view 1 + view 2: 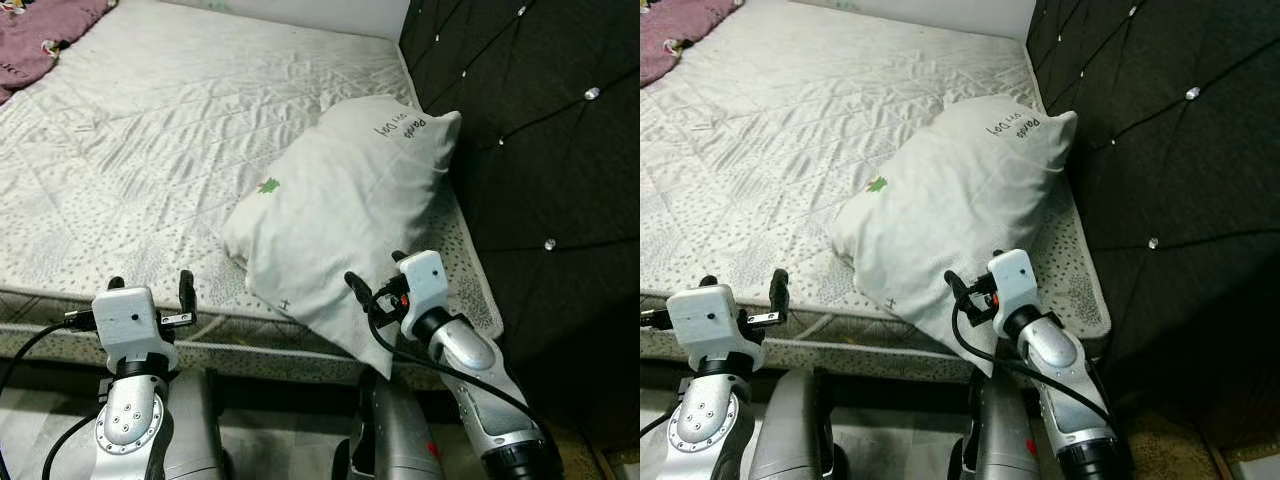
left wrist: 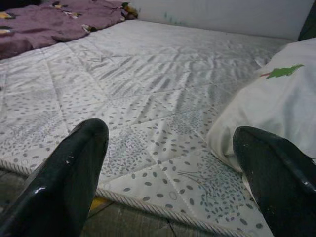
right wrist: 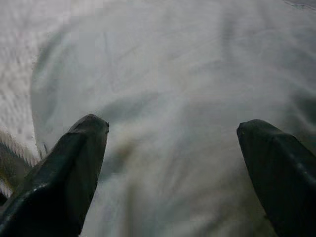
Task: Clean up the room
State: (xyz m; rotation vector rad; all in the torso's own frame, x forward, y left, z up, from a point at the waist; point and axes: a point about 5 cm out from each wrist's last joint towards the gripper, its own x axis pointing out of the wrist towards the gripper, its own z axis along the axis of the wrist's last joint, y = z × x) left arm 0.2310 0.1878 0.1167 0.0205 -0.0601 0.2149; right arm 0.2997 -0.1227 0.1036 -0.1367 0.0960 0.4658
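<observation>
A white pillow [image 1: 345, 205] with a small green print and dark lettering lies askew at the bed's near right corner, one corner hanging over the mattress edge. My right gripper [image 1: 375, 275] is open right at the pillow's near side, its fingers [image 3: 74, 163] spread just before the white cloth. My left gripper [image 1: 150, 290] is open at the mattress's front edge, left of the pillow, holding nothing; its wrist view shows the pillow [image 2: 276, 103] beside one finger.
The quilted white mattress [image 1: 180, 130] stretches away from me. A purple blanket [image 1: 40, 40] is bunched at the far left corner. A dark tufted headboard [image 1: 540, 130] rises along the right side. My legs stand against the bed frame.
</observation>
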